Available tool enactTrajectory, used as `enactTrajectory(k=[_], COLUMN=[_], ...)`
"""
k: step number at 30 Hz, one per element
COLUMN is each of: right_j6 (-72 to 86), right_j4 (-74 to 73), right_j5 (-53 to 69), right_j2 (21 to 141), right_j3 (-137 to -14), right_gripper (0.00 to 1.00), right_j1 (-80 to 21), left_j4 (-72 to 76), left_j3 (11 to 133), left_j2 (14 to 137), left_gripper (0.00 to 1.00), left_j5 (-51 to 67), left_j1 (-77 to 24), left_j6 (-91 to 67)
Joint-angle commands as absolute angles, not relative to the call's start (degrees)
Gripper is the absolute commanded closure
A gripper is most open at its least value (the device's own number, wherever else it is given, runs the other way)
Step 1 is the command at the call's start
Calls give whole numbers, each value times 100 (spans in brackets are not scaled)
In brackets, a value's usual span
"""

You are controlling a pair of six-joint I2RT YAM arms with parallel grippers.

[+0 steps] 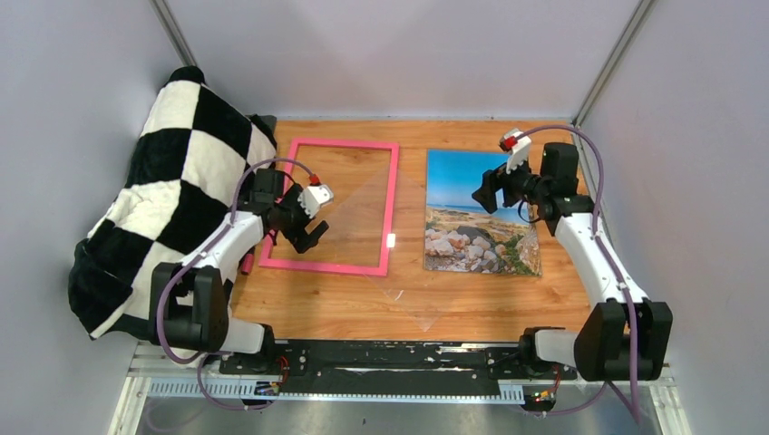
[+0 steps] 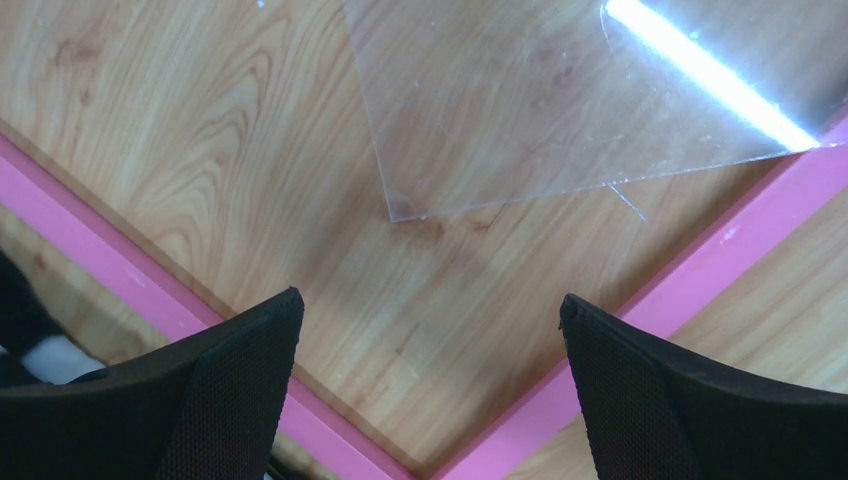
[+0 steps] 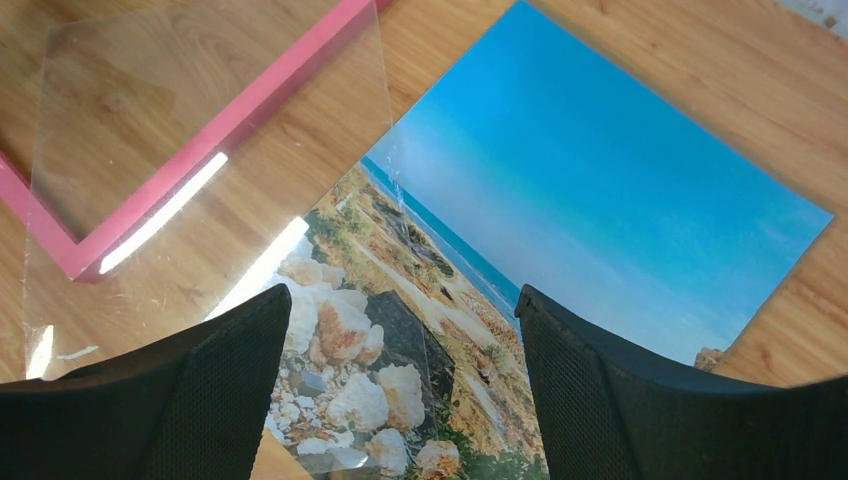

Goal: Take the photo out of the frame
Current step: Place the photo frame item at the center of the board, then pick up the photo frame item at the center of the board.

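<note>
Photo (image 3: 600, 200), corner under clear sheet (image 3: 150, 110)

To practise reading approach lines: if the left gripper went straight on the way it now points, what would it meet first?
Probably the bare wooden tabletop inside the pink rectangular frame. The left gripper aims just short of the clear plastic sheet, though depth is unclear.

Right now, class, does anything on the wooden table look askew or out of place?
Yes: the clear plastic sheet lies turned diamond-wise across the right rail of the narrow pink rectangular frame, one corner overlapping the seaside photo print, instead of sitting square inside the frame.
</note>
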State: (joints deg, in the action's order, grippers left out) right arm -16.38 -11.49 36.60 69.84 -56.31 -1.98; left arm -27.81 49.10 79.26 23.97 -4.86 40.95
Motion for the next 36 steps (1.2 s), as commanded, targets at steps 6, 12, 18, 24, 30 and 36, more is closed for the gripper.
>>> enactTrajectory(k=[6, 12, 18, 24, 30, 36], right_j6=[-1418, -1140, -941, -549, -367, -490], right_j4=[-1415, -1511, -1634, -1728, -2025, -2180], right_j5=[3932, 4637, 5092, 5340, 5620, 5942], right_j2=[7897, 8806, 9838, 11034, 11914, 12220], right_j3=[-5696, -6094, -7182, -8196, -8864, -8883], right_gripper=[17, 19, 24, 26, 28, 29], right_j1=[-276, -285, -394, -561, -692, -707], left_j4=[-1635, -1070, -622, -516, -554, -529], left_j3=[4276, 4079, 4116, 4309, 4559, 4659], left_j2=[7978, 8152, 8376, 8574, 8740, 8730], left_gripper=[0, 0, 0, 0, 0, 0], left_j5=[1093, 644, 370, 325, 236, 228], left_j1=[-1272, -1429, -1450, -1491, -1512, -1529], left_j6=[4737, 4677, 4372, 4077, 3751, 3471])
